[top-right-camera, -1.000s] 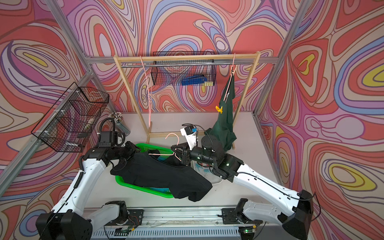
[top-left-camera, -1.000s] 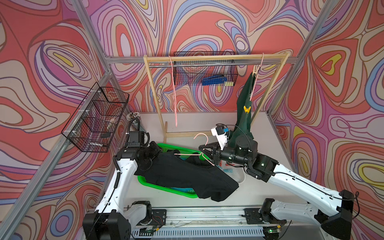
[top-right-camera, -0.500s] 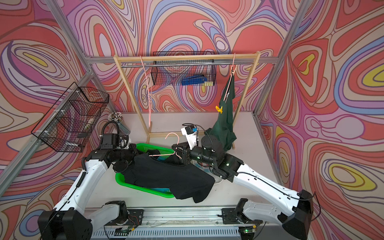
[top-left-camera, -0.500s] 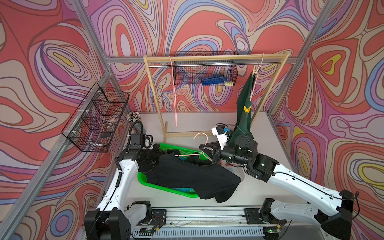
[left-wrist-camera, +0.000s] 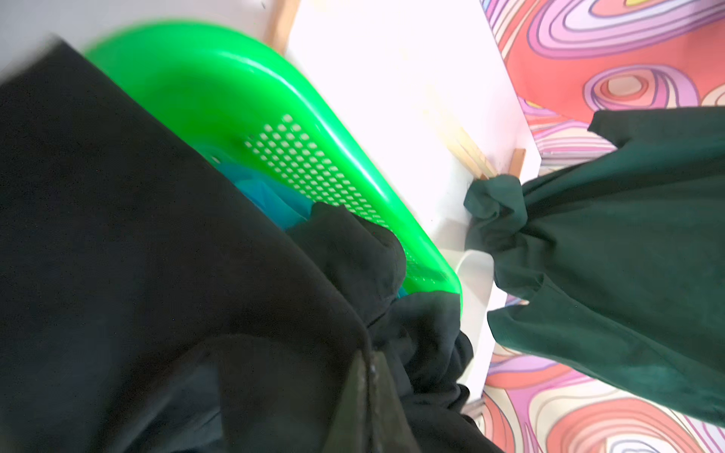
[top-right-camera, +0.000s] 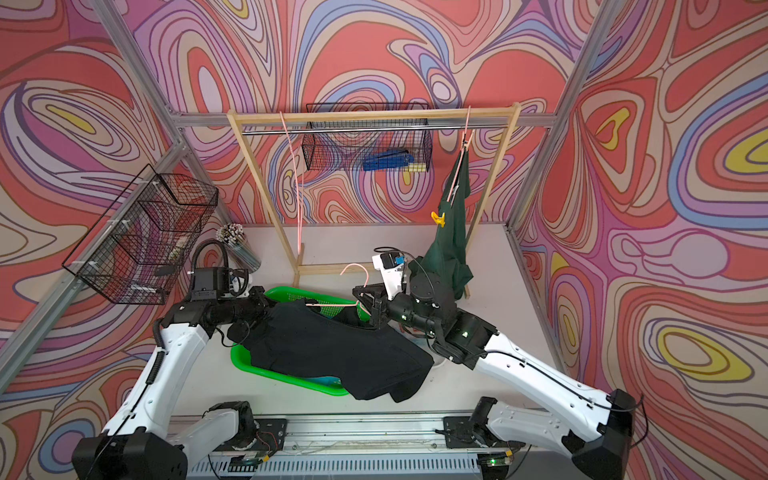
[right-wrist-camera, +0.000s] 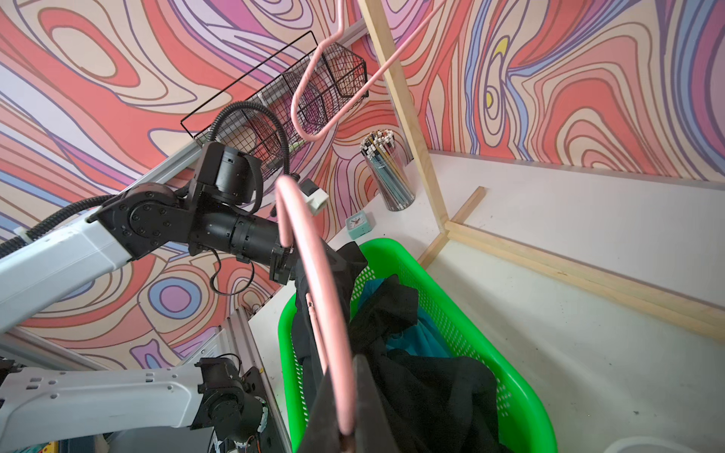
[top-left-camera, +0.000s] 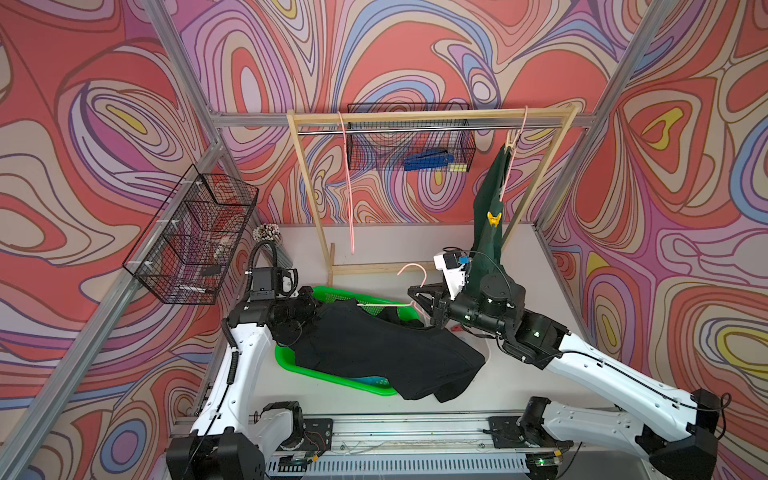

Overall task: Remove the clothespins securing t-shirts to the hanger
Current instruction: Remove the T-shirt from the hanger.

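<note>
I'm watching the black t-shirt (top-left-camera: 386,353) lying draped over the green basket (top-left-camera: 286,362), its long axis running from the left gripper (left-wrist-camera: 368,396) toward the front right. Its pink hanger (top-left-camera: 384,305) is lying level with the hook pointing up. The left gripper is clenching black cloth, and the right gripper (right-wrist-camera: 345,415) is pinching the hanger wire. A yellow clothespin (top-left-camera: 493,219) is sitting upright on the hanging dark green t-shirt (top-left-camera: 490,187).
</note>
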### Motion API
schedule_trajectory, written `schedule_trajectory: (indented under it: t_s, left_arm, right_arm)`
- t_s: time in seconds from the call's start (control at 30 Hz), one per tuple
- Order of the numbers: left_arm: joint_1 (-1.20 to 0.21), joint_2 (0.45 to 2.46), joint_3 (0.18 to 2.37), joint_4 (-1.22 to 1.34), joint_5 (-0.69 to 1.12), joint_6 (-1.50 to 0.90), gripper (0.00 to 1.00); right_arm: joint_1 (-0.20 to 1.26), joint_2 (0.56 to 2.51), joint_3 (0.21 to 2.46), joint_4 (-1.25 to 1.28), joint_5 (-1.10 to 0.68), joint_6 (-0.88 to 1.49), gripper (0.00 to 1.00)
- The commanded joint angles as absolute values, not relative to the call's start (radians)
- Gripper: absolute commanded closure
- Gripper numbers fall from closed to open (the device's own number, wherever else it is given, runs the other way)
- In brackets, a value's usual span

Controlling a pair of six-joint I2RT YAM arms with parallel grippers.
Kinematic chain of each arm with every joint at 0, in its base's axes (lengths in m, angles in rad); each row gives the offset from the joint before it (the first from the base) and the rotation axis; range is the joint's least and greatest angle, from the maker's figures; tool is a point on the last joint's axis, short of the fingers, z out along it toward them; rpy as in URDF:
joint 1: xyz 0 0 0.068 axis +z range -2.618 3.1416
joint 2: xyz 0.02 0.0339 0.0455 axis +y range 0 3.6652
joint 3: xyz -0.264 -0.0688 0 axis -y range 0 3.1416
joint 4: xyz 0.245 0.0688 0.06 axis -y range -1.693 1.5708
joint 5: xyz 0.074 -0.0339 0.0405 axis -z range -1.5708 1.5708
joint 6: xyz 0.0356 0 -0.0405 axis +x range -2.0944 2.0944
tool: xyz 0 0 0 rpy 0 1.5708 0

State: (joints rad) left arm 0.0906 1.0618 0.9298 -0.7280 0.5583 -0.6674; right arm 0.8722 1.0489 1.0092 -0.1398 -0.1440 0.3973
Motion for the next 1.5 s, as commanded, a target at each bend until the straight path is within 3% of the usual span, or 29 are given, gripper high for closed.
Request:
schedule_trajectory:
  t_s: [0.0, 0.43, 0.77, 1.27, 1.47]
  left_arm:
    - [0.129, 1.043, 0.96, -0.792, 0.478, -0.628, 1.0]
    - [0.357, 1.026, 0.951, -0.799, 0.406, -0.599, 1.0]
    - [0.392, 1.026, 0.973, -0.815, 0.336, -0.558, 1.0]
    - [0.391, 0.999, 0.847, -0.753, 0.547, -0.552, 1.0]
    - [0.391, 0.987, 0.801, -0.724, 0.602, -0.562, 0.89]
  right_arm:
    - [0.872, 1.016, 1.001, -0.127, -0.087, 0.389, 1.0]
    - [0.872, 0.96, 0.979, -0.149, -0.035, 0.381, 1.0]
    - [0.872, 0.93, 0.978, -0.143, -0.001, 0.361, 1.0]
    - [0.873, 1.173, 1.134, 0.023, -0.227, 0.354, 1.0]
    - [0.872, 1.293, 1.243, 0.08, -0.294, 0.344, 1.0]
